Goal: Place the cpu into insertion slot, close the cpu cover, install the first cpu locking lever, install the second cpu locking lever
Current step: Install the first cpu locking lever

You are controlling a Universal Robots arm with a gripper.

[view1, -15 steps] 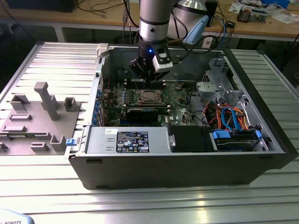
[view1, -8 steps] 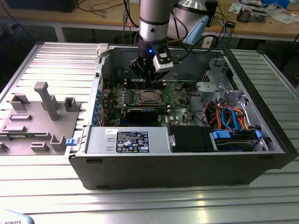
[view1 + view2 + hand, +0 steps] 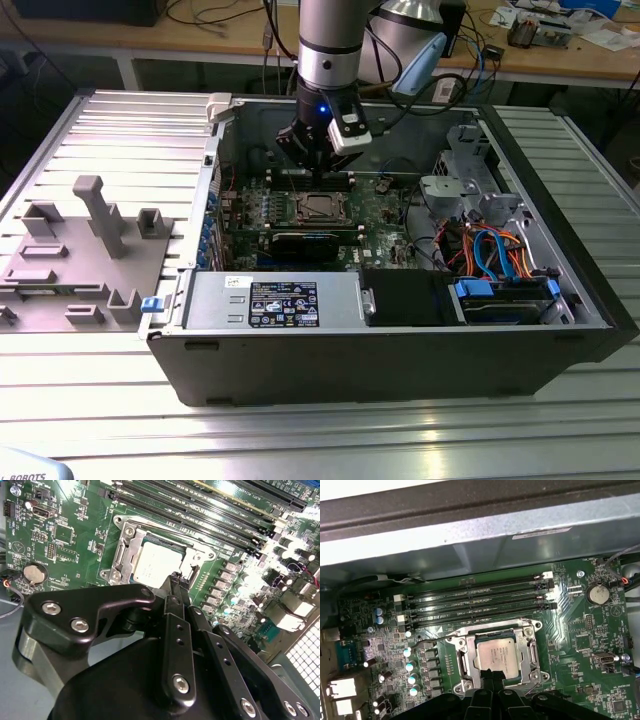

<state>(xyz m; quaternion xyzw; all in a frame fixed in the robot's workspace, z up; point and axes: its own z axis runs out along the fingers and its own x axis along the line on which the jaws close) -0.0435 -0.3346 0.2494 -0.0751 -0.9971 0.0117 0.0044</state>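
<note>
Across the table [image 3: 90,400], from the exterior view's left: one grey holder block [image 3: 85,255], then one open computer case [image 3: 400,340] with one green circuit board [image 3: 385,215] inside. One pincer [image 3: 318,172] hangs just above the insertion slot [image 3: 318,208], its two fingers [image 3: 176,587] drawn narrow together, holding nothing. One cpu [image 3: 498,653] sits flat in the slot, one cpu cover [image 3: 462,652] lying closed around it. Four long black memory slots [image 3: 480,602] run beside it; one round coin battery [image 3: 598,594] lies well apart
</note>
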